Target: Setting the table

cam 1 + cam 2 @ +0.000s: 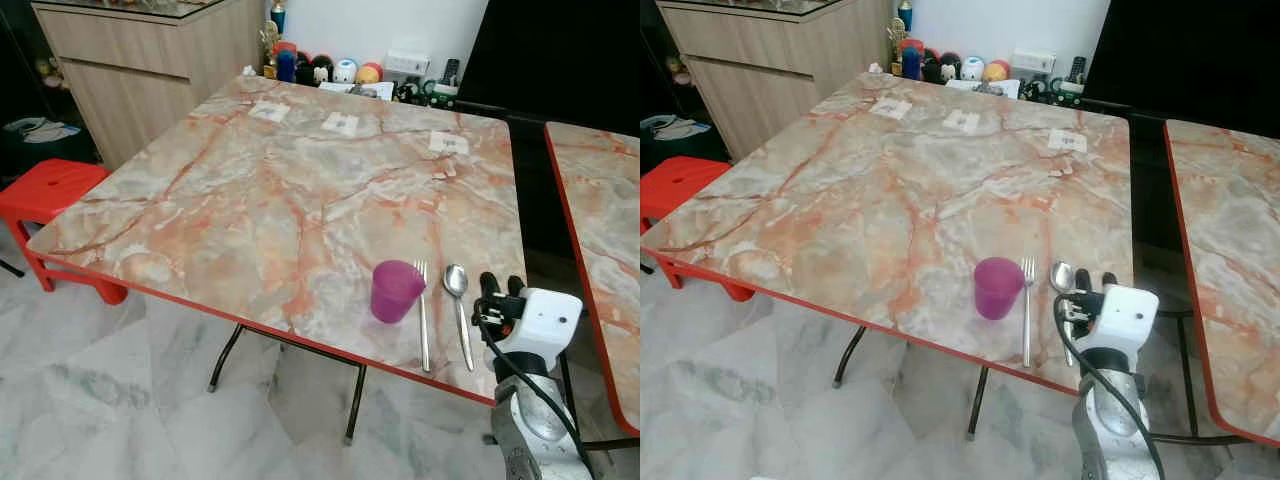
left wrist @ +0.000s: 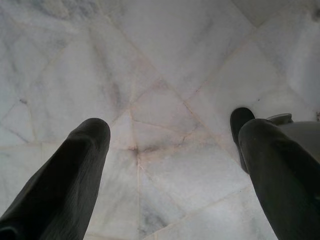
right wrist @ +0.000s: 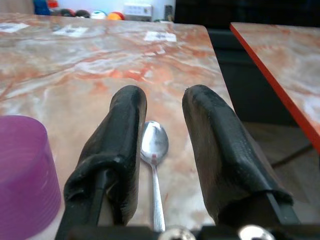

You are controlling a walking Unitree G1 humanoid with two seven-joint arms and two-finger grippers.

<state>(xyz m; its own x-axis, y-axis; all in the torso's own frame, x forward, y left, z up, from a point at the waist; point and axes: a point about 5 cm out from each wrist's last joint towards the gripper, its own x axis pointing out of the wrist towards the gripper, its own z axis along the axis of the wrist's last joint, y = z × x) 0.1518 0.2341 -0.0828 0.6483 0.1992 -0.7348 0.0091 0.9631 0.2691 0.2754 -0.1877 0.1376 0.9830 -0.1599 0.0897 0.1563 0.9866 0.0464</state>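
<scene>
Right gripper (image 3: 160, 165), fingers spread well above the spoon (image 3: 154, 145) at the marble surface's (image 1: 250, 200) near edge: thin, stiff, slick metal lying flat, best pinched across its narrow handle; beyond, fork (image 1: 422, 310), then light plastic purple cup (image 1: 394, 290); left gripper (image 2: 175, 170) idle, fingers apart.

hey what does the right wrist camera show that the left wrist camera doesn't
Right wrist view: the right gripper, fingers open, over the marble table, well above the spoon, with the purple cup beside it. Left wrist view: the left gripper, fingers open, hanging over the marble floor. Both look along two black fingers spread apart, holding nothing.
</scene>
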